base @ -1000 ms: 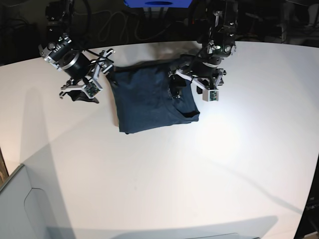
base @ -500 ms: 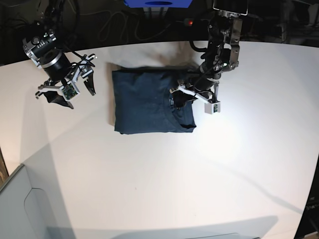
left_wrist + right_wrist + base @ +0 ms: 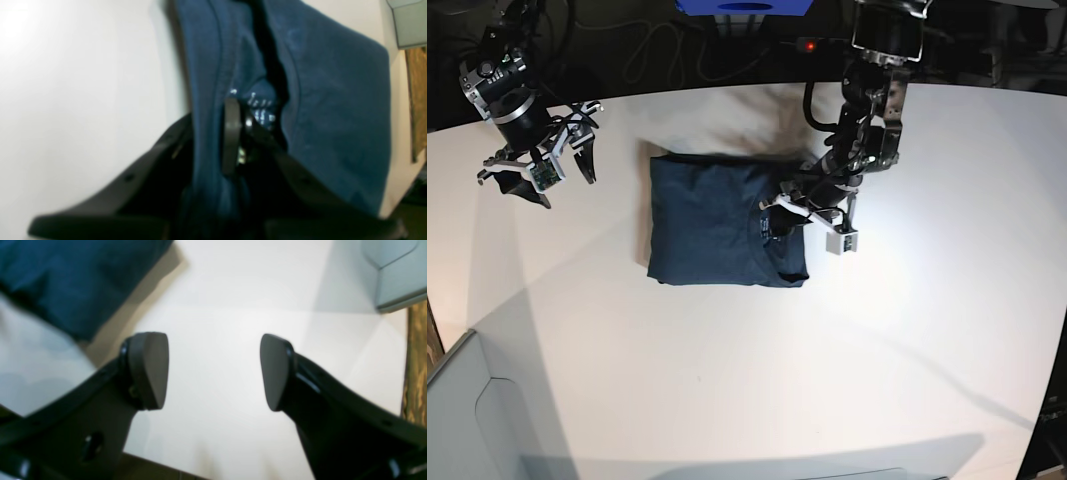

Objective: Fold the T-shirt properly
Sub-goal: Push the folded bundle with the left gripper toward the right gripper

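Far left in the base view: right gripper raised over bare table, jaws spread wide on nothing, well apart from the shirt; up close, smooth matt black rounded pads over the glossy white top. Centre: shirt flat on the table, already a compact, roughly rectangular packet, sleeves tucked out of sight, edges fairly straight, far-left corner slightly humped. Judging by that shape, most of the folding done; perhaps one last fold or a squaring-up left, though hard to say whether this counts as finished. Soft, matt navy knit, faint fuzz on the surface, ribbed collar band and pale label print showing in the left wrist view. Right of centre: left gripper down at the packet's right edge by the collar, jaws nearly together, pinching a ridge of the cloth between the black pads, fabric bunched upward there. Beyond it, only bare white table, bright with glare.
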You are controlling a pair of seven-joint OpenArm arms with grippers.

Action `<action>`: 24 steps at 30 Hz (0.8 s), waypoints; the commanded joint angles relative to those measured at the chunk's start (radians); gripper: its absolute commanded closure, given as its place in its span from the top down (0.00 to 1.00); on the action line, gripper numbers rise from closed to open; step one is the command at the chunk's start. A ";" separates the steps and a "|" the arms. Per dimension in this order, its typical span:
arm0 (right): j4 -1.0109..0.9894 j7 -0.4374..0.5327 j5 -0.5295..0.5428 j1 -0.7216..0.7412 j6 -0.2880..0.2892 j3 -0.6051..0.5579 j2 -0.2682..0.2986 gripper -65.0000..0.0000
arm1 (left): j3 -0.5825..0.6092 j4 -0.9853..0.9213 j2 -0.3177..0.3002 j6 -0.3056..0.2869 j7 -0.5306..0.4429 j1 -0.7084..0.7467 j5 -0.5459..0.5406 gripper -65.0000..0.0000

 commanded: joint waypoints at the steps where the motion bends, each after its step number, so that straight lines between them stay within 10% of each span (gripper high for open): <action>1: 0.020 0.026 0.012 -0.006 0.011 0.022 0.010 0.63 | 0.041 -0.013 -0.027 0.028 0.043 -0.026 0.024 0.00; 12: 0.017 0.019 0.012 -0.011 0.011 0.124 -0.044 0.63 | 0.570 -0.182 -0.173 0.026 0.041 -0.356 0.026 0.00; 24: 0.018 0.024 0.012 -0.067 0.011 0.171 -0.061 0.62 | 0.911 -0.296 -0.087 -0.043 0.029 -0.561 0.362 0.00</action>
